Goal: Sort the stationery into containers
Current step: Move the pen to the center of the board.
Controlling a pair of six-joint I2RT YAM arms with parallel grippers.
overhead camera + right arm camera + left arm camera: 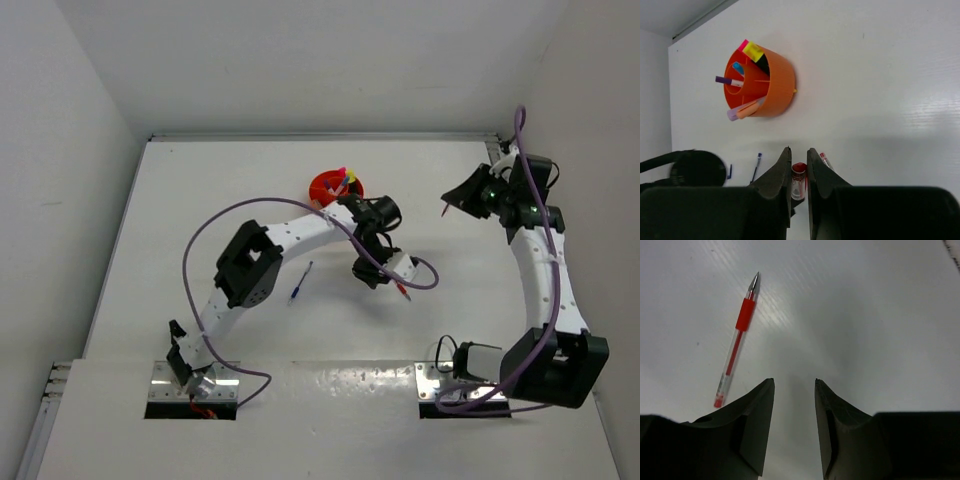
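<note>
Left gripper (794,382), part-open and empty mid-table, has the loose red pen (737,340) just ahead, off to one side, long axis slanting away tip-first, so left arm's nearer; right gripper (799,150) by the right edge pinches a held red pen (798,177); orange tub (318,186) sits far-centre.

Tub (780,85) orange; caps (754,51) inside pink, yellow. Red pen (735,352): clear barrel, red grip. Blue pen (301,281); table (865,315) white, faintly ribbed.
</note>
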